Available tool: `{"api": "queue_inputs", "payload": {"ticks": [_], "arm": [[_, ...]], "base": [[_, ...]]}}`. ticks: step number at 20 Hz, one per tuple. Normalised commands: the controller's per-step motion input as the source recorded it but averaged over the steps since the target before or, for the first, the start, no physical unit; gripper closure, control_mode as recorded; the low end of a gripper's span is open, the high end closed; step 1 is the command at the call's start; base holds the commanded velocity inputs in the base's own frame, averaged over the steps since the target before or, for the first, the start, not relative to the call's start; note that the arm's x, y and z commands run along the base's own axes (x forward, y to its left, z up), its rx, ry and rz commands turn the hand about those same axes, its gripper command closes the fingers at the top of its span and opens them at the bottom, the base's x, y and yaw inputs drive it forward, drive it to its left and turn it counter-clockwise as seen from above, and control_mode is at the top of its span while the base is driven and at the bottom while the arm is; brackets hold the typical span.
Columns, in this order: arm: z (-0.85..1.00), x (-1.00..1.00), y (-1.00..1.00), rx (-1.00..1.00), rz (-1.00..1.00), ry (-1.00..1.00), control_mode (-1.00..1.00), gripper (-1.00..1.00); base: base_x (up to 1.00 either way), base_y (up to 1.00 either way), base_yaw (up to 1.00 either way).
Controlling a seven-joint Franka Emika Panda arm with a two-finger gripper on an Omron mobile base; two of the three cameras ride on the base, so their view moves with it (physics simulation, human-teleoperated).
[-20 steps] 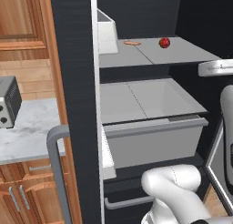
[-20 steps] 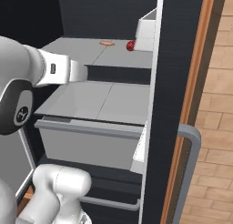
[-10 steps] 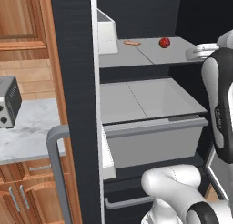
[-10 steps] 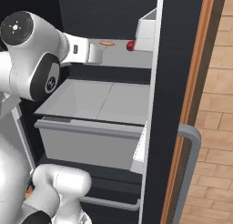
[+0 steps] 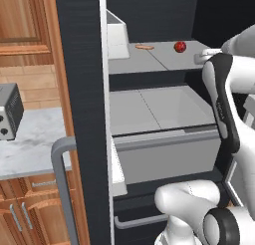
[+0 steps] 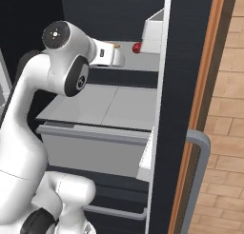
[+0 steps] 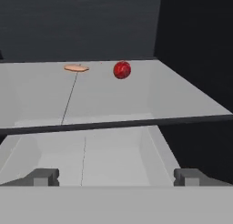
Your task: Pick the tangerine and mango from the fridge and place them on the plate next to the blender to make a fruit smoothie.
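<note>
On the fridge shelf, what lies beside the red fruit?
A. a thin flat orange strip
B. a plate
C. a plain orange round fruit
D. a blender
A: in the hand view the mango sits on the light grey shelf with a thin flat orange strip apart from it.

A rendered home kitchen: an open black fridge (image 5: 82, 89) with grey shelves and a drawer (image 5: 164, 154), wooden cabinets (image 5: 25, 20), a marbled tabletop (image 5: 30, 144) carrying a small grey appliance (image 5: 9, 112), and a brick-patterned wall (image 6: 231, 109).
</note>
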Motion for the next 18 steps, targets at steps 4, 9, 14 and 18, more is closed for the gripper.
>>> {"api": "queue_inputs", "payload": {"ticks": [4, 9, 14, 18], "arm": [[0.0, 0.84, -0.03, 0.0, -0.02, 0.06, -1.0, -1.0], [0.0, 0.7, -0.23, 0.01, 0.0, 0.11, -1.0, -1.0], [0.0, 0.71, -0.33, 0.01, 0.0, 0.11, -1.0, -1.0], [-0.06, 0.24, -0.03, 0.01, -0.01, 0.06, -1.0, -1.0]], "base": [[0.0, 0.0, 0.0], [0.0, 0.0, 0.0], [0.0, 0.0, 0.0], [0.0, 0.0, 0.0]]}}
